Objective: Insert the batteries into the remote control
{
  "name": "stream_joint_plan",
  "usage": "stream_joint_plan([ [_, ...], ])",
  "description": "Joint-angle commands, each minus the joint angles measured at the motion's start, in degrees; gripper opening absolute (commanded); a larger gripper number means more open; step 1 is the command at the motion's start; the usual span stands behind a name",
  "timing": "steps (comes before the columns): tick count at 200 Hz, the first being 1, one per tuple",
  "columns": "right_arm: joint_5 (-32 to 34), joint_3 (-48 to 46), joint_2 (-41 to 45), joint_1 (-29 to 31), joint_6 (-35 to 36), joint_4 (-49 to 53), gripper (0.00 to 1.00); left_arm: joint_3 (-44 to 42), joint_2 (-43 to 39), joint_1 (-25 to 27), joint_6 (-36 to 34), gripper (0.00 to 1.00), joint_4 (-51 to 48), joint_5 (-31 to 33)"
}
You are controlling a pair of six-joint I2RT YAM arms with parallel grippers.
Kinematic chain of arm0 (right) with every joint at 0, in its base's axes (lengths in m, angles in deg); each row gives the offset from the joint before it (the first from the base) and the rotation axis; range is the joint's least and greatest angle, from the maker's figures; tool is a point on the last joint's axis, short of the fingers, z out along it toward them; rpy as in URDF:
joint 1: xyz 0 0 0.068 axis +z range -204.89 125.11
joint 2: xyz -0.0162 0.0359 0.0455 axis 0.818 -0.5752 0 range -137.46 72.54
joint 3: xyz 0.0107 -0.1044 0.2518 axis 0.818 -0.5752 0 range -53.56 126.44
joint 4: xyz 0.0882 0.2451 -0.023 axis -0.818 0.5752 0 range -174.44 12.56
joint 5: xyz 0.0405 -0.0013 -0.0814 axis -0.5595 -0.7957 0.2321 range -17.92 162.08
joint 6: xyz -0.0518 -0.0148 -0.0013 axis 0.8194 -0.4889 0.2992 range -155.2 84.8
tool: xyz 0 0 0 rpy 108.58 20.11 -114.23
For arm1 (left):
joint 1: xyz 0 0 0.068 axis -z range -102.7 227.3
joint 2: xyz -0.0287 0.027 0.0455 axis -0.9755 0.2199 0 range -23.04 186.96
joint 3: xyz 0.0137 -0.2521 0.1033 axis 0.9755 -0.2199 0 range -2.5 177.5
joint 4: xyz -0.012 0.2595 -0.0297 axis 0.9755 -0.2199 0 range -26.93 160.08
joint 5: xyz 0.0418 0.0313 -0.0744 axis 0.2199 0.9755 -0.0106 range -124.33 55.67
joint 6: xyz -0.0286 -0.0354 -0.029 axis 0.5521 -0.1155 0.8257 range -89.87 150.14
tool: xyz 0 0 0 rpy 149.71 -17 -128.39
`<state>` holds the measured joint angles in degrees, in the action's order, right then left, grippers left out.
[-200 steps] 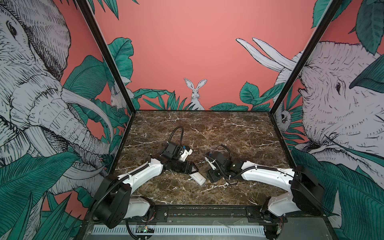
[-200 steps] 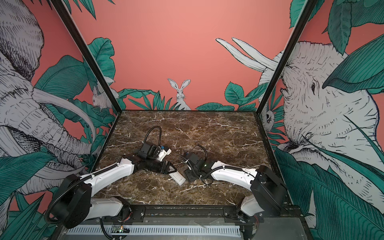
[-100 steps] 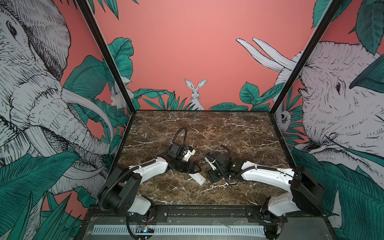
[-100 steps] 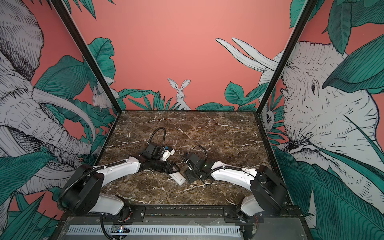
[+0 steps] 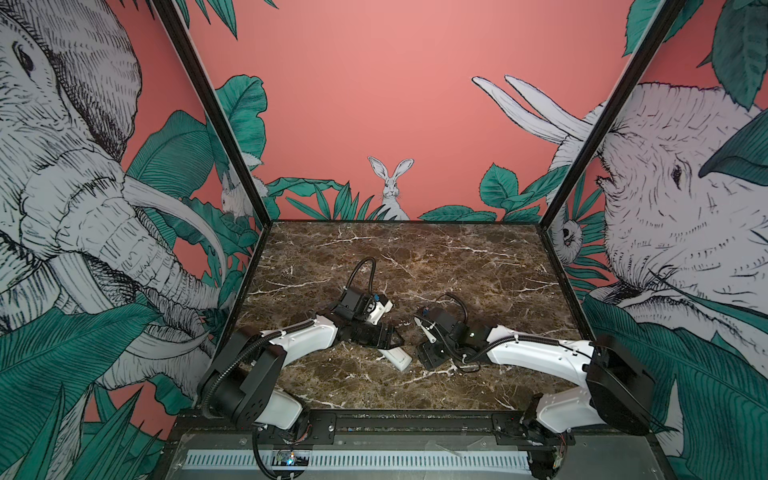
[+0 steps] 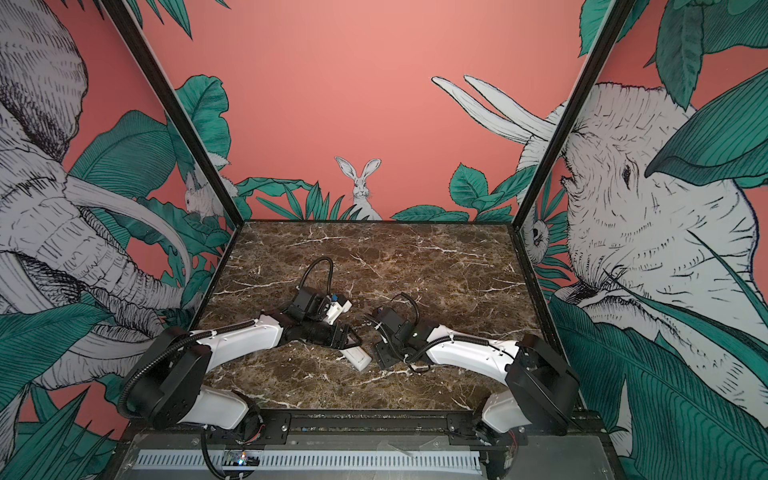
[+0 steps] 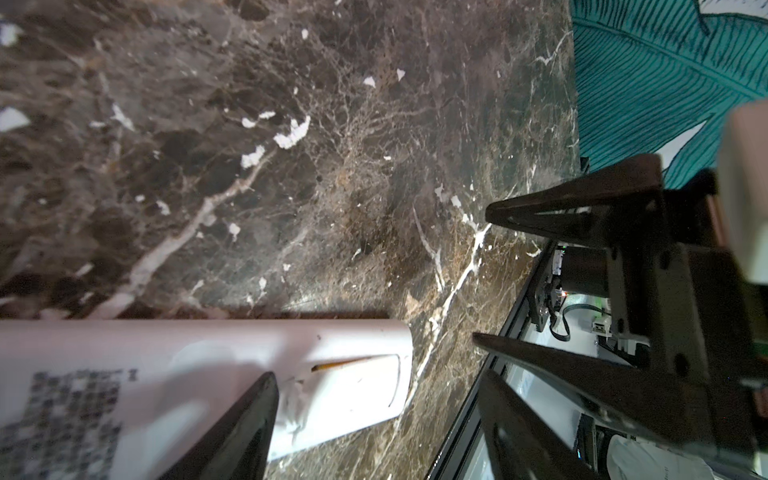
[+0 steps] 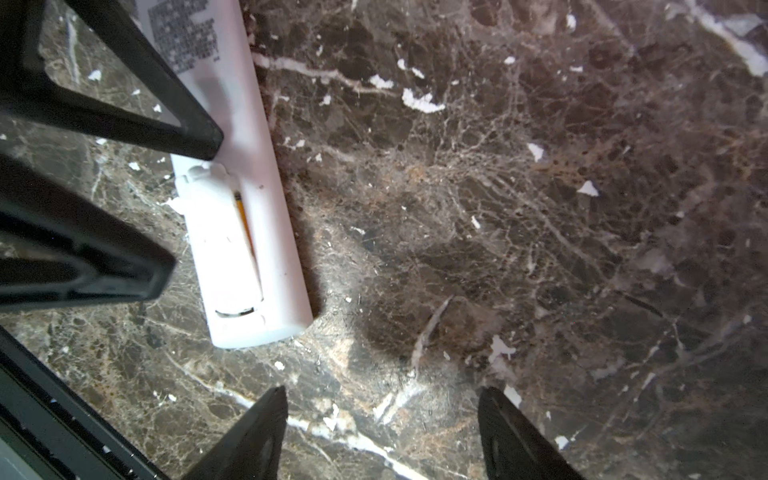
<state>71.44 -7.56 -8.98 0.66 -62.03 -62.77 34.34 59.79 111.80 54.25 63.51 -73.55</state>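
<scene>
- Your left tool (image 7: 374, 376) stood spread, one fingertip over the slim white plastic remote control (image 8: 274, 257) lying label-up.
- Your right tool (image 8: 382, 390), at its 3 o'clock, hung spread and empty.

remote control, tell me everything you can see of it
The remote control is a slim white plastic bar lying back-up, flat on the brown marble table. A dark printed label marks its back; at one end the battery cover lies askew, a thin orange sliver showing along one seam. One finger of the open left gripper overlaps it; contact is unclear.
</scene>
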Motion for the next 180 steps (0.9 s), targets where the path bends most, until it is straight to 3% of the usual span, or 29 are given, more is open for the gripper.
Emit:
stream_joint_plan([
  [1,1.17,-0.29,1.03,-0.28,-0.77,-0.13,0.73,-1.27,-1.20,0.69,0.62,0.78,0.77,-0.70],
  [95,1.02,-0.56,0.94,-0.44,-0.52,-0.70,0.73,-1.89,-4.87,2.15,1.63,0.78,-1.01,0.22],
  [180,0.62,-0.38,0.64,-0.36,-0.12,-0.86,0.73,-0.48,-4.14,2.15,0.30,0.85,-2.84,1.56],
])
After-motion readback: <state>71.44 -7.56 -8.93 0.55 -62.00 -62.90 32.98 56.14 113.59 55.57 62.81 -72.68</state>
